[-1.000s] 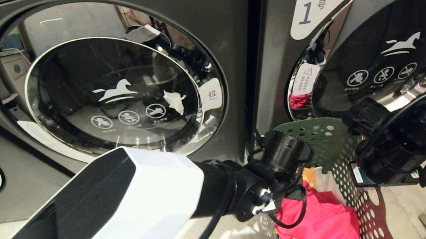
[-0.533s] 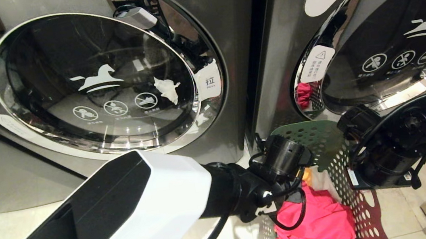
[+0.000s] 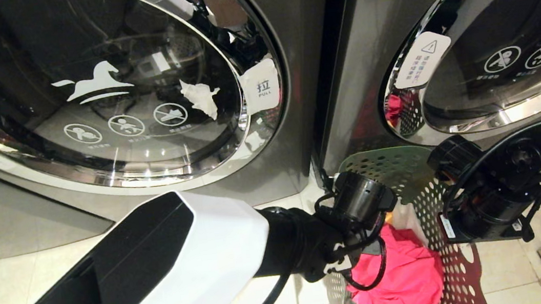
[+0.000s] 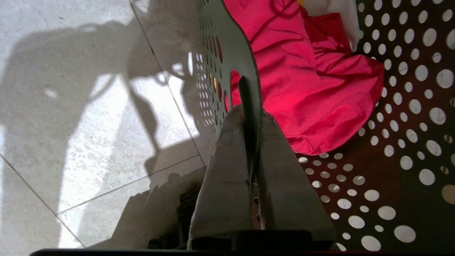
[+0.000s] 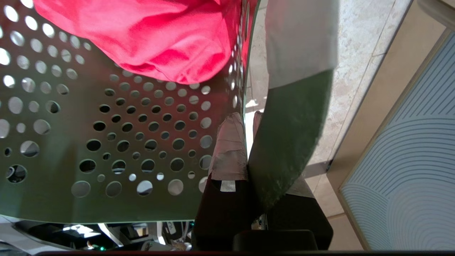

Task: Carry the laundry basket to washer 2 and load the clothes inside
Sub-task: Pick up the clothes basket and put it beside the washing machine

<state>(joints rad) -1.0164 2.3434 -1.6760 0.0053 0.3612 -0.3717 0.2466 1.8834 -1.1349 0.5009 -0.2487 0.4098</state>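
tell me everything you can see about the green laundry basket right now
The green plastic laundry basket has thin walls punched with many round holes and a cut-out handle opening. It sits low between the two arms, in front of the dark grey washers, above pale floor tiles. The left gripper is shut on one wall's rim; the right gripper is shut on the opposite wall. Inside lies a crumpled bright pink-red garment, with a bit of white cloth beyond.

perforated plastic basket (image 3: 407, 176); soft pink cloth (image 3: 400, 280); glossy chrome door ring (image 3: 114, 179).
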